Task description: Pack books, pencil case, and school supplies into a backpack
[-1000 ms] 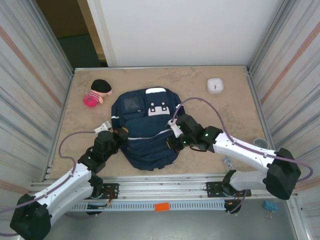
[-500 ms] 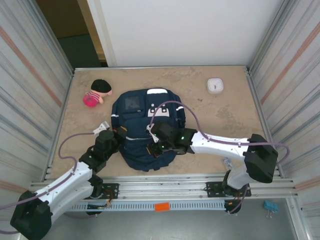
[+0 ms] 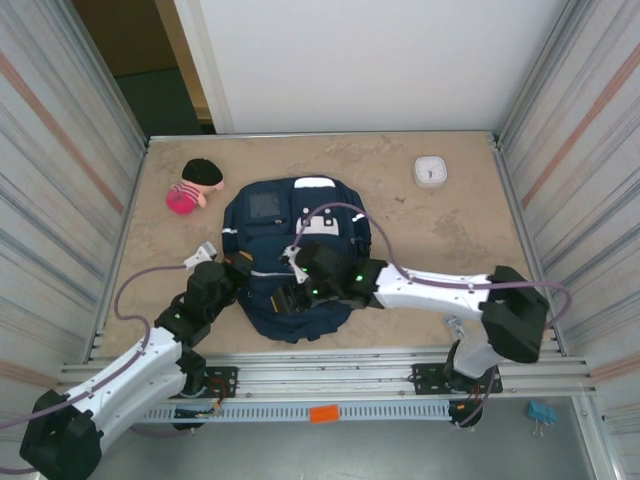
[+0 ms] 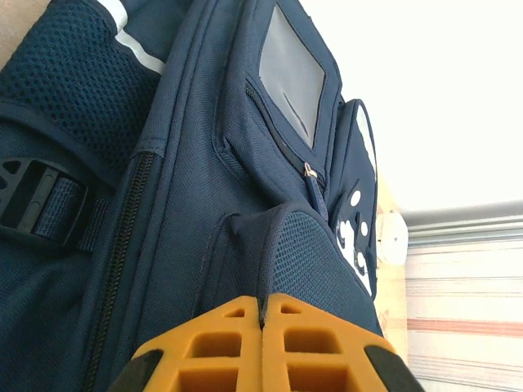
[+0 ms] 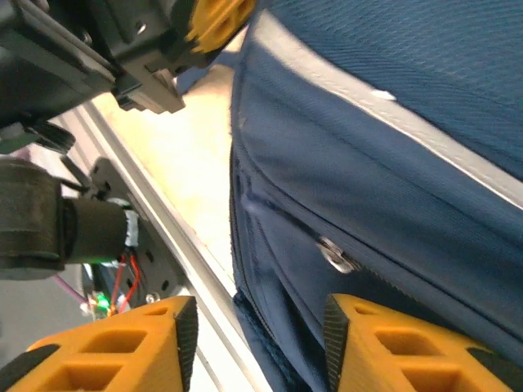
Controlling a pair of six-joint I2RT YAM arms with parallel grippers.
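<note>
Now note right gripper (image 5: pixel 258 320) half open, empty, zipper pull (image 5: pixel 337 255) just ahead between jaws; left gripper (image 4: pixel 261 309) clamped shut on backpack (image 4: pixel 204 163) fabric.

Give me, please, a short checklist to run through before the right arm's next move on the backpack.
1. Left pincer shut on the navy-blue fabric backpack: ok.
2. Right pincer open: ok.
3. Small silver metal zipper pull gripped: not ok, it lies just ahead of the right pincer.
4. Backpack unzipped: cannot tell.
5. Pink-and-black plush toy clear of both arms: ok.
</note>
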